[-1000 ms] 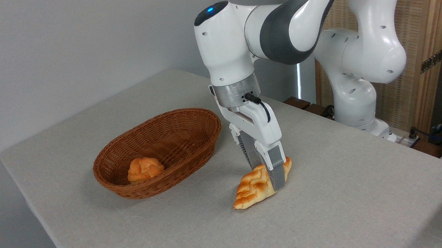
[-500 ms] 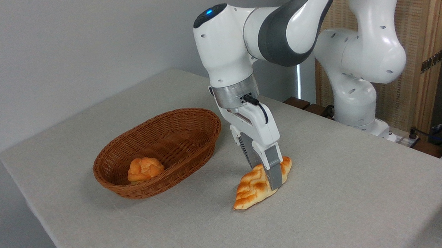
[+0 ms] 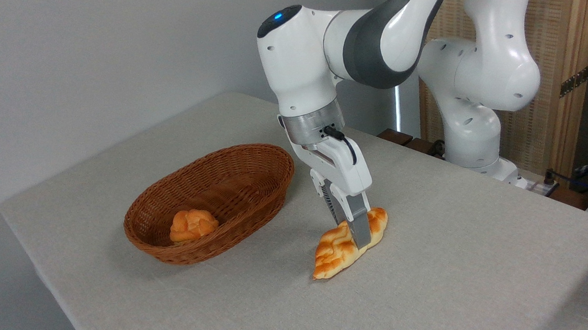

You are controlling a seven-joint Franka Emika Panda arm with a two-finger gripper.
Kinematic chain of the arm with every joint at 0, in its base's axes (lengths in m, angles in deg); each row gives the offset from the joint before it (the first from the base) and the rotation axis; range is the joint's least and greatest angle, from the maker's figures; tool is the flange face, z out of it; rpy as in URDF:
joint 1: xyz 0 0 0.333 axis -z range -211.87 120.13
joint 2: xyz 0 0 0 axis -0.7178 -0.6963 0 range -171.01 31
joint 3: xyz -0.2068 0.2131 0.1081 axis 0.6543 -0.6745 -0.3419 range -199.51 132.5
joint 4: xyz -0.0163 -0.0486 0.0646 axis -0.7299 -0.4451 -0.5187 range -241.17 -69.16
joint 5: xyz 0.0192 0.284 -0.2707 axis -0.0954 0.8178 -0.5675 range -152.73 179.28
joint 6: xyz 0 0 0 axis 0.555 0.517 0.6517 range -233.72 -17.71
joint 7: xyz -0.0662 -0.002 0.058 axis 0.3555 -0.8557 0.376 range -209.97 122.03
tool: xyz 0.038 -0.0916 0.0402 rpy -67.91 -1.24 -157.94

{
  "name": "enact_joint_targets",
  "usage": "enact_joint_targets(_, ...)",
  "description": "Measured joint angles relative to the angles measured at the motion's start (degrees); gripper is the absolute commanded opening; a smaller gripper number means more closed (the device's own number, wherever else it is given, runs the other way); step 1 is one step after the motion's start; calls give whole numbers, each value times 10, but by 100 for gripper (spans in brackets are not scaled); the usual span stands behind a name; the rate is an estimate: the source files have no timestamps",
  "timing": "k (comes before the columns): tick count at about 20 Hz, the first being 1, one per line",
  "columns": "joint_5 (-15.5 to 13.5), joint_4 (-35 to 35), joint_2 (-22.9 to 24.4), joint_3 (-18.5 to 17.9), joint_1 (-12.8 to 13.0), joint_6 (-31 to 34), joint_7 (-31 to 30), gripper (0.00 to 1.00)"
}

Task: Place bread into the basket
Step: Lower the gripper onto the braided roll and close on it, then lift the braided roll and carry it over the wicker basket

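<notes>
Since a second ago, we note the end effector (image 3: 354, 233) fingers drawn closer together across the bread (image 3: 350, 243), now closing on its midsection. We find the bread lying on the tabletop (image 3: 464, 256), at about four o'clock from the basket (image 3: 210, 203) and apart from it. We record a small round bun (image 3: 192, 225) inside the basket, at its seven o'clock end.

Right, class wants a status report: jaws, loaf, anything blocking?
Gripper closing on bread. Bread on table, outside basket. Bun in basket; path clear.
</notes>
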Motion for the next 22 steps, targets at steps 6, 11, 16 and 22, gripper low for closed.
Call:
enact_joint_targets(6,-1,3,2,0,-1,0,0,30)
enact_joint_targets(11,-81,64,9,-1,-2,5,-1,30)
enact_joint_targets(16,-177,154,12,0,14,95,-20,30)
enact_joint_targets(22,-220,181,6,5,101,115,-152,32)
